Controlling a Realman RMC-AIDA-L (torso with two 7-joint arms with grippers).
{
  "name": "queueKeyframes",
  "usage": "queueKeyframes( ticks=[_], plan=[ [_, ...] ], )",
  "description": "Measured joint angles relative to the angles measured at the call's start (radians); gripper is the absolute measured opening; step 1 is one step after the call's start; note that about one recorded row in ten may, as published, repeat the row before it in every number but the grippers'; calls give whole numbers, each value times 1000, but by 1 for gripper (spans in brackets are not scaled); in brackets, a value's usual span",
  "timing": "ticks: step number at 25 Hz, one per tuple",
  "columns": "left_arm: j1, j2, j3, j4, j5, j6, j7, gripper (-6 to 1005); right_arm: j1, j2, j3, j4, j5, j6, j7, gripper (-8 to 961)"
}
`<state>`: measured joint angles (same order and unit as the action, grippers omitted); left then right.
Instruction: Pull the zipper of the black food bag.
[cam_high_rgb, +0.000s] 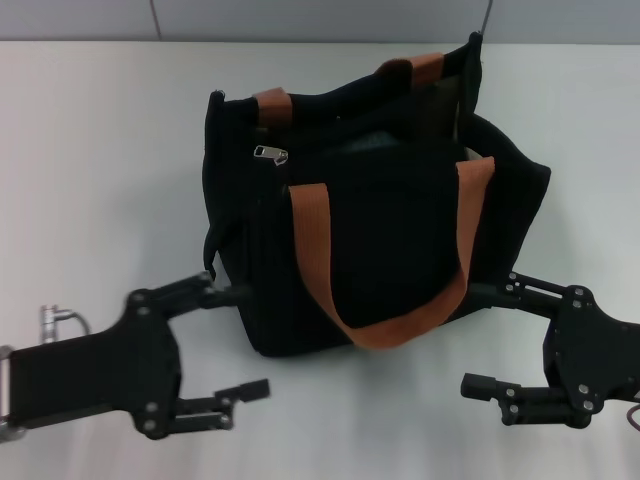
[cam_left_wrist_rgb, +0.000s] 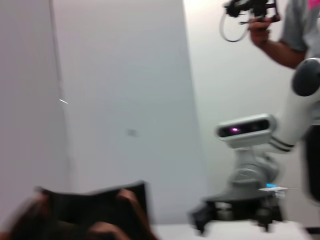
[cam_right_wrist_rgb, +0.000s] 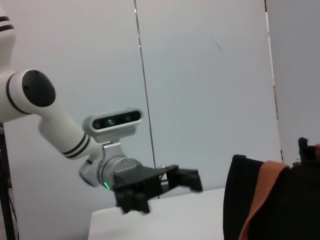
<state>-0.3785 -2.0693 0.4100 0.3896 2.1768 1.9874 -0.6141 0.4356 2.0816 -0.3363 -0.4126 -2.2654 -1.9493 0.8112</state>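
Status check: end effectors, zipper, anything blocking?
Left end effector and right end effector open, empty, flanking bag. Zipper untouched on top near left corner. Nothing blocking.

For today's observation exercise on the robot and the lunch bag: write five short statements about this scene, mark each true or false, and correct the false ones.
1. The black food bag stands between the two grippers. True.
2. The zipper is pinched by the right gripper. False: neither gripper touches it; both are low beside the bag.
3. The left gripper is open. True.
4. The bag's strap handles are blue. False: they are orange-brown.
5. The zipper sits near the bag's top corner on the robot's left side. True.
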Motion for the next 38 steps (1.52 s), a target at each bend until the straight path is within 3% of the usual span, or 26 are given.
queueKeyframes(
  ticks=[4, 6, 8, 9, 12, 15, 17, 23, 26, 28, 29, 33, 34, 38],
  plan=[
    [25, 2, -25, 0, -26, 4, 42, 787, 0, 0, 3, 0, 0, 5, 0, 827],
    [123, 2, -87, -2, -185, -6, 147, 786, -1, 0, 3, 0, 0, 5, 0, 826],
    [123, 2, -87, -2, -185, -6, 147, 785, -1, 0, 2, 3, 0, 5, -1, 825],
    [156, 1, -121, -27, -267, -37, 207, 785, 0, 0, 2, 7, 0, 5, -1, 825],
    [165, -1, -148, -97, -325, -95, 325, 784, 1, 0, 3, 10, 0, 5, -1, 824],
    [159, -2, -151, -148, -334, -130, 408, 782, 4, 0, 0, 12, 0, 5, -1, 822],
    [118, -4, -148, -259, -334, -240, 591, 782, 5, 0, -3, 12, 0, 3, -1, 821],
    [57, -7, -144, -368, -332, -391, 737, 780, 1, -1, 0, 11, 0, -7, 4, 819],
    [30, -10, -183, -447, -339, -475, 876, 778, 2, -1, -2, 12, 0, -7, 4, 817],
    [26, -10, -205, -467, -341, -485, 905, 778, 2, -1, -2, 12, 0, -7, 4, 816],
    [22, -11, -267, -510, -341, -492, 978, 777, 4, -1, -2, 12, 0, -8, 4, 816],
    [16, -11, -335, -558, -341, -494, 1068, 776, 7, 0, -1, 12, 0, -9, 6, 814],
    [17, -11, -385, -590, -339, -485, 1118, 776, 8, 0, 3, 12, 0, -9, 6, 813],
    [20, -11, -409, -615, -335, -455, 1158, 774, 4, 0, 7, 12, 0, -9, 4, 812]
  ],
)
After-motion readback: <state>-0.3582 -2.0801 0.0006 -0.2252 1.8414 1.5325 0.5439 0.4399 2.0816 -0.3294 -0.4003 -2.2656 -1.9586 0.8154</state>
